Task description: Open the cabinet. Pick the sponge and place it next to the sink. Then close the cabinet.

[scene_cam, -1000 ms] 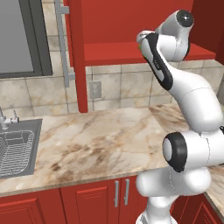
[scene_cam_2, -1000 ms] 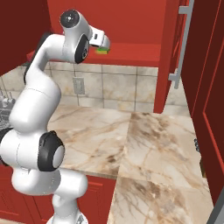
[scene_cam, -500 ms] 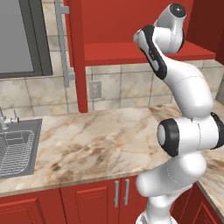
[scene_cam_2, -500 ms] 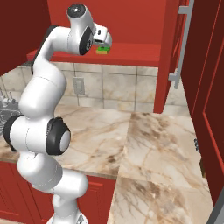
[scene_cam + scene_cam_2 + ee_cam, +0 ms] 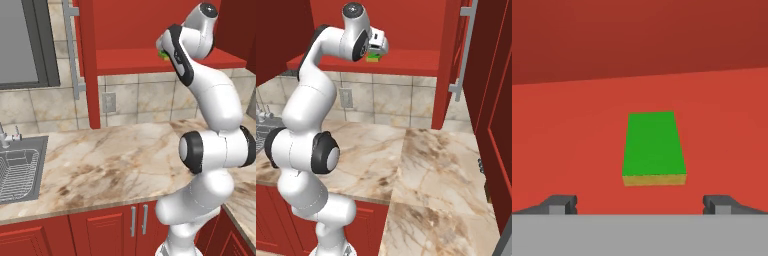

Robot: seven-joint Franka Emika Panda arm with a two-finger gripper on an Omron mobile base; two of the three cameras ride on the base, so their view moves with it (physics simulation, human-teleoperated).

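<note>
Cabinet (image 5: 145, 25) open, both doors swung wide, long silver handles (image 5: 72, 50) showing at the door edges. Sponge (image 5: 653, 148) flat on the red bottom shelf (image 5: 406, 60), green face up, yellow layer along the near edge. Gripper (image 5: 640, 205) spread wide, empty, pointed into the cabinet straight at the sponge, fingertips (image 5: 562, 204) short of it and not touching. In the right base view, hand level with the shelf front, a bit of green sponge (image 5: 374, 57) just past it. Sink (image 5: 20, 167) far left in the marble counter (image 5: 115, 160), wire rack inside, small faucet (image 5: 6, 136) at its back rim, well apart from the arm.
</note>
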